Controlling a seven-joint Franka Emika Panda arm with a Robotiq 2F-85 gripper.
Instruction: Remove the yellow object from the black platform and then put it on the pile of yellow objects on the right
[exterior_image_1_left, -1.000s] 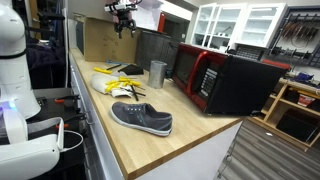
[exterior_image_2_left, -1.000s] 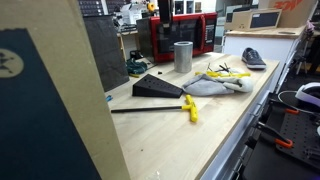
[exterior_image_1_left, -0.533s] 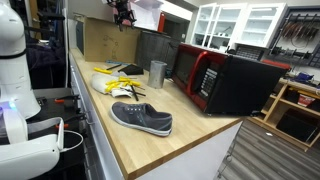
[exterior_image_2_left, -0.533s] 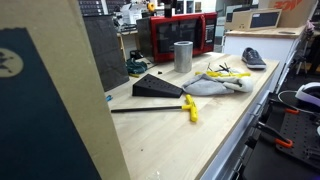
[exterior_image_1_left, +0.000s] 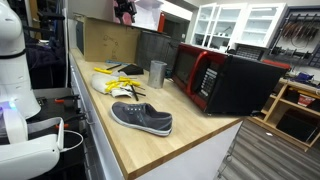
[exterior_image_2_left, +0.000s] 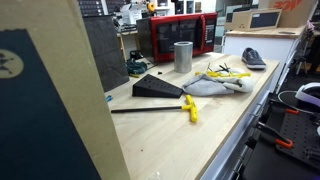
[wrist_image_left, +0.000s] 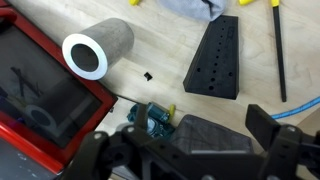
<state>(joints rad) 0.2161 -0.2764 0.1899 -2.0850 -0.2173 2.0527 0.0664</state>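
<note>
The black platform (exterior_image_2_left: 158, 87) is a wedge with holes, also in the wrist view (wrist_image_left: 215, 55). A yellow piece (exterior_image_2_left: 189, 108) lies on the wooden counter at the end of a thin black rod (exterior_image_2_left: 145, 109), beside the platform, not on it. The pile of yellow objects (exterior_image_2_left: 226, 74) lies next to a grey cloth (exterior_image_2_left: 205, 87); it also shows in an exterior view (exterior_image_1_left: 118, 76). My gripper (wrist_image_left: 180, 135) is open and empty, high above the counter at the back (exterior_image_1_left: 125, 10), over the platform's near end.
A metal cup (exterior_image_2_left: 182, 55) stands behind the platform, also in the wrist view (wrist_image_left: 97, 50). A red and black microwave (exterior_image_1_left: 225, 78) sits along the wall. A grey shoe (exterior_image_1_left: 141, 118) lies at the counter's end. A small teal part (wrist_image_left: 155, 121) lies below me.
My gripper has risen higher at the back of the counter. Nothing on the counter has moved.
</note>
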